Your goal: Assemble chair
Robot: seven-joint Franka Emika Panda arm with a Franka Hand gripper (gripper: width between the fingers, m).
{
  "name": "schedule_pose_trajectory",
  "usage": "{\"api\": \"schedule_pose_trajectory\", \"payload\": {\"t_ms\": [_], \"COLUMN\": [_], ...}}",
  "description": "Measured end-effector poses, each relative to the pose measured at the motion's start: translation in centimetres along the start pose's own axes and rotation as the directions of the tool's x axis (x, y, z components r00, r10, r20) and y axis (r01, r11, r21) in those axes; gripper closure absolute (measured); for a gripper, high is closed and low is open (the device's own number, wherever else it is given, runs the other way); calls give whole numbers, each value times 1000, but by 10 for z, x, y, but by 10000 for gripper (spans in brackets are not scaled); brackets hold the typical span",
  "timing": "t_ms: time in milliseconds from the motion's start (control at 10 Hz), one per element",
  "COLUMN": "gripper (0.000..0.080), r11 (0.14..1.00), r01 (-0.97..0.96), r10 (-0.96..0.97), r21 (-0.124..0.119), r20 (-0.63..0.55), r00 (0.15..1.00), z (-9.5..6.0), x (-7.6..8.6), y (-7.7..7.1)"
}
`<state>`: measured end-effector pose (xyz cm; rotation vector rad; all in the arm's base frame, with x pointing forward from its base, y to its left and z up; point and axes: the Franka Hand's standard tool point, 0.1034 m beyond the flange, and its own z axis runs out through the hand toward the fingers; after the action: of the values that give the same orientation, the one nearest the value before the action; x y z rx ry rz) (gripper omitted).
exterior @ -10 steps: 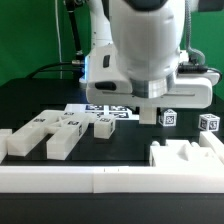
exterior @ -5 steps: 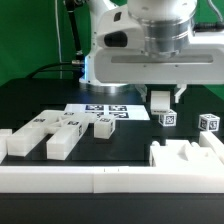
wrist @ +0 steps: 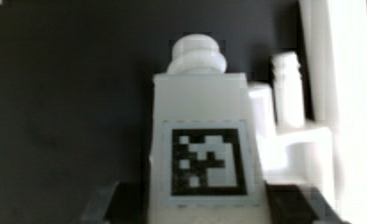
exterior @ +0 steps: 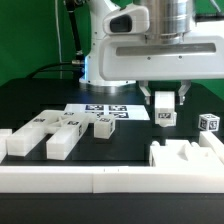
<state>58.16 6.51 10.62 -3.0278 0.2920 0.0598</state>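
Observation:
My gripper (exterior: 163, 99) is shut on a short white chair bar (exterior: 162, 101) and holds it above the black table. In the wrist view the bar (wrist: 205, 120) sits between the dark fingers, with a square tag near them and a round peg at its far end. A small tagged cube (exterior: 166, 118) stands behind the held bar; I cannot tell if they touch. Another tagged cube (exterior: 208, 122) stands at the exterior view's right. A notched white slab (exterior: 186, 153) lies front right. Several tagged white bars (exterior: 62, 136) lie at the left.
The marker board (exterior: 103, 109) lies flat behind the bars. A long white border rail (exterior: 100, 181) runs along the table's front edge. In the wrist view, white parts (wrist: 318, 110) stand close beside the held bar.
The gripper has risen and shifted toward the exterior view's right, carrying the white bar up from near the table. The other parts have not moved.

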Motion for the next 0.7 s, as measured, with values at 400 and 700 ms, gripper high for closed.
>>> {"api": "schedule_pose_trajectory", "payload": {"t_ms": [400, 700], "gripper": [509, 509], "r11": [999, 998], "r01": [29, 52], "r10": [-24, -38], "r21": [20, 24], "r20": [-215, -412], "r00": [976, 910], "z": [-15, -15], "x": [19, 24], "y": [-17, -21]}}
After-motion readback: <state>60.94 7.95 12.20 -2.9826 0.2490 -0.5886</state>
